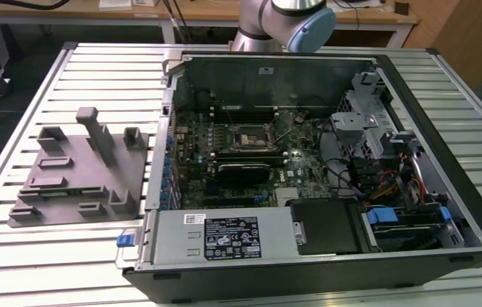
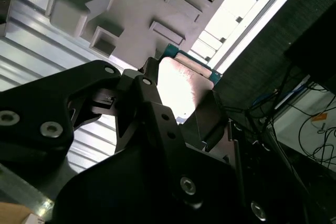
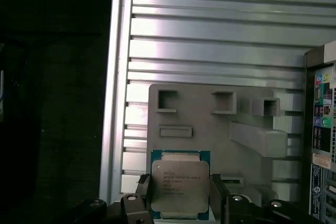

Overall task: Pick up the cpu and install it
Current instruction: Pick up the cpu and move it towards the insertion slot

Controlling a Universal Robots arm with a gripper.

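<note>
The gripper (image 3: 180, 196) is holding the cpu (image 3: 180, 179). In the first wrist view its two dark fingers (image 3: 144, 192) are pressing on opposite edges of the chip, clamped on it, with the pale metal lid facing the camera and the green board edge showing around it. The chip is looking a little longer than wide, and the fingers seem to be sitting on its longer sides, so the jaws are closing across the short span and the long axis is running parallel to the finger faces. The chip is hanging in the air, with the grey fixture (image 3: 210, 124) and the slatted table (image 3: 210, 40) well behind it, and the second wrist view is likewise showing it raised off the fixture. In the exterior view the fixture is lying at the left middle of the frame, while the socket (image 1: 250, 136) is sitting inside the open case (image 1: 424, 96) near the centre, to the exterior view's right of the fixture. By my judgement the cpu is hanging on the fixture side, well apart from the socket, with the arm (image 1: 279, 19) showing at top centre.
</note>
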